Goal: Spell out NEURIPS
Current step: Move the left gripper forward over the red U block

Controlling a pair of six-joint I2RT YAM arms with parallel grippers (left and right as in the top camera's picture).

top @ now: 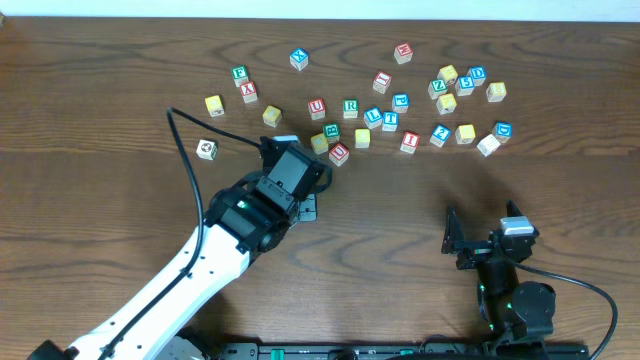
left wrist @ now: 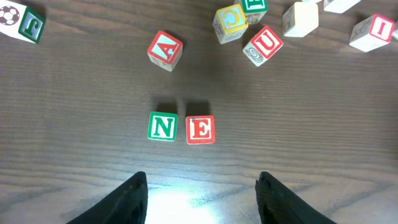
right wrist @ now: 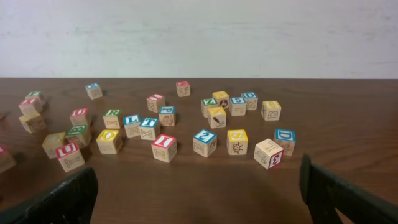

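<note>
NEURIPS (left wrist: pixel 200 130): N (left wrist: pixel 163 126) is set beside E (left wrist: pixel 200 130); U (left wrist: pixel 267 42), beyond E, is needed next; left end effector (left wrist: pixel 202 193) and right end effector (right wrist: pixel 199 193) are parted.

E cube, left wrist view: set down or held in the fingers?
Set down. The E cube rests on the table beside the N cube; the left fingers stand apart, clear of it.

about thirty wooden cubes (top: pixel 351 107), two arms (top: pixel 200 270)
</note>
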